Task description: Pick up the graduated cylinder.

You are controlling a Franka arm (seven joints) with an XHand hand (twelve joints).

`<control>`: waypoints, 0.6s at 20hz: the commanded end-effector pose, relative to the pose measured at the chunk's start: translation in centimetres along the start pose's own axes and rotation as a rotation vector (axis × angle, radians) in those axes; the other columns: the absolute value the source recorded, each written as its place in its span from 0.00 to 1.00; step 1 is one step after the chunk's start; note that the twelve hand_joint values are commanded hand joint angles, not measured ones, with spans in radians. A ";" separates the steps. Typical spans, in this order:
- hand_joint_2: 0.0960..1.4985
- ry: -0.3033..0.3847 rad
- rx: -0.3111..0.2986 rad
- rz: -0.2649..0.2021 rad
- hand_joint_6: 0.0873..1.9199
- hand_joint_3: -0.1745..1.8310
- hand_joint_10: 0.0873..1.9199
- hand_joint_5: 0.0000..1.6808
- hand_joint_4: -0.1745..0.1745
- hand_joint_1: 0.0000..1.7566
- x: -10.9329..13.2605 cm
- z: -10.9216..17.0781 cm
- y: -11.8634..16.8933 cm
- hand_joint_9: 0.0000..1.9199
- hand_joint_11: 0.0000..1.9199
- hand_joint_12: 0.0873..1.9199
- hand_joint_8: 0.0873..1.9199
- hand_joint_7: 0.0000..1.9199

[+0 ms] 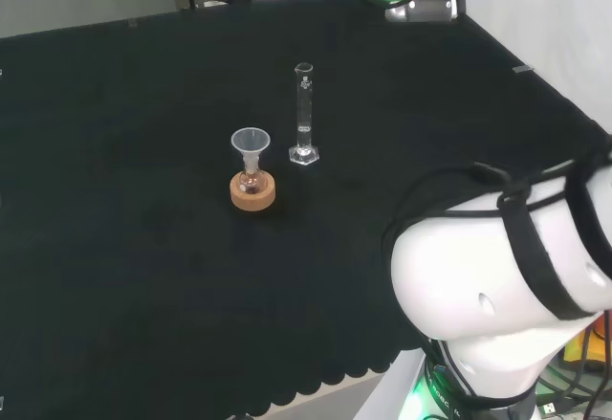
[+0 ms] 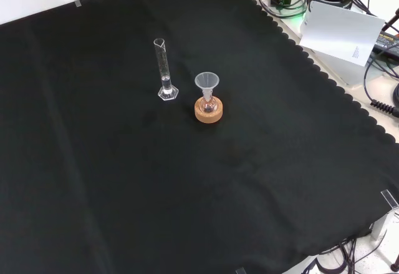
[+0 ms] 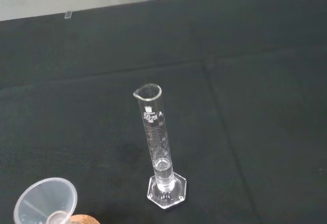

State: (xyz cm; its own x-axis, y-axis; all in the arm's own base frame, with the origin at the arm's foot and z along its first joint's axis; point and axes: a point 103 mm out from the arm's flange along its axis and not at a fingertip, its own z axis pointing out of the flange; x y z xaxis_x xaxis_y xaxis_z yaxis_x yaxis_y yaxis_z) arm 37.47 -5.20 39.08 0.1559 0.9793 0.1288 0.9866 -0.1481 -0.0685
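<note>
Near mid-cloth, head view: small flask [image 1: 252,183] on cork ring [image 1: 253,192], funnel [image 1: 251,141] in its neck | just beyond, toward far edge: graduated cylinder [image 1: 304,114] upright on black cloth [image 1: 115,248], untouched | wrist view alone shows its printed scale and hexagonal foot | my hand's state: open

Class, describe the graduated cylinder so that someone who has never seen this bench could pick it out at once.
On the black cloth two pieces of ware stand close together near the middle. In the front view the cylinder is the left one, apart from the funnel in a small flask on a cork ring. It is the tall, thin, clear tube with printed marks, upright on a flat six-sided foot.
</note>
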 end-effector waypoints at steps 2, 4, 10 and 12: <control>0.70 0.169 -0.030 -0.011 0.00 0.07 0.37 0.21 0.32 0.36 -3.8 6.8 7.6 0.19 0.08 0.73 0.34 0.06; 0.69 0.180 -0.024 -0.023 0.00 0.07 0.36 0.21 0.31 0.39 -3.7 8.2 8.2 0.20 0.09 0.72 0.35 0.07; 0.66 0.238 -0.002 -0.058 0.00 0.04 0.34 0.24 0.29 0.43 -3.6 12.1 8.3 0.27 0.12 0.71 0.37 0.13; 0.66 0.252 0.014 -0.074 0.00 0.04 0.34 0.24 0.29 0.44 -3.7 13.0 8.1 0.27 0.13 0.71 0.37 0.14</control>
State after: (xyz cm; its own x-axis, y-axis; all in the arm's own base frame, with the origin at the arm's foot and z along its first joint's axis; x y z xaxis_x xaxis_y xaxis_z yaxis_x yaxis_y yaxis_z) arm 43.80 -7.26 27.94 0.1089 0.9374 0.3307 0.9928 -0.0858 -0.0837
